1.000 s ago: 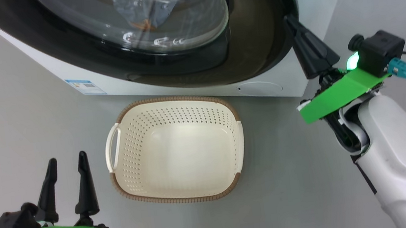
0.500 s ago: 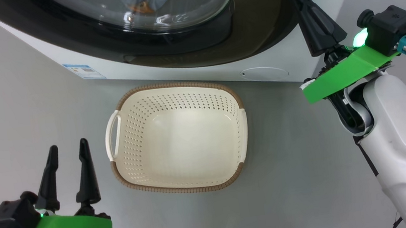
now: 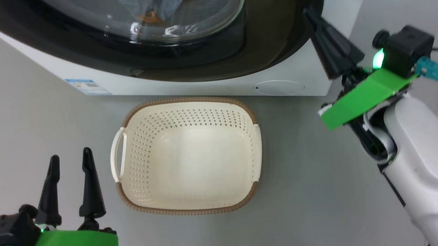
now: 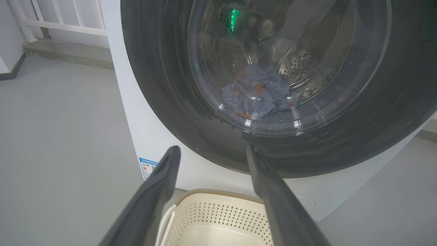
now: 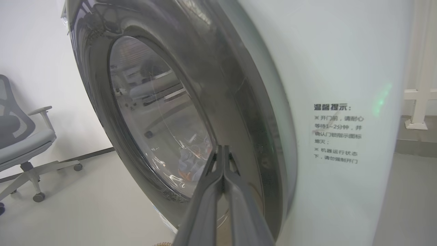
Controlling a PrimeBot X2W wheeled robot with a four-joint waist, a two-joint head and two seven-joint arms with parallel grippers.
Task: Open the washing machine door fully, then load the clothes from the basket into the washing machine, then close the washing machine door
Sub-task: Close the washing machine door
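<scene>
My head camera has swung in the last half second, sliding the whole scene slightly left and down. The right gripper (image 3: 307,14) still sits at the right edge of the washing machine door (image 3: 274,28), its jaws pressed flat together on nothing. Whether the tips touch the glossy black rim I cannot tell.

The door lies against the front of the white washing machine (image 4: 146,136). Through its bulging glass the clothes (image 4: 259,94), blue fabric with orange prints, lie heaped at the bottom of the steel drum. The basket (image 3: 183,100) stands on the grey floor (image 3: 14,123) just in front of the machine, below the door, its smooth cream bottom showing. The left gripper (image 3: 70,154) hangs low at my left, near the basket but apart from it, jaws spread wide and holding nothing.

On the machine's front panel a printed notice (image 5: 338,133) is headed "温馨提示:" and reads "开门前,请耐心等待1~2分钟,并确认门锁指示图标熄灭" and "机器运行状态下,请勿强制开门". A blue label sticker (image 3: 81,86) at the front's lower left is too small to read. A round white flap (image 3: 280,87) sits at the lower right. An office chair (image 5: 20,136) stands by the wall beyond.
</scene>
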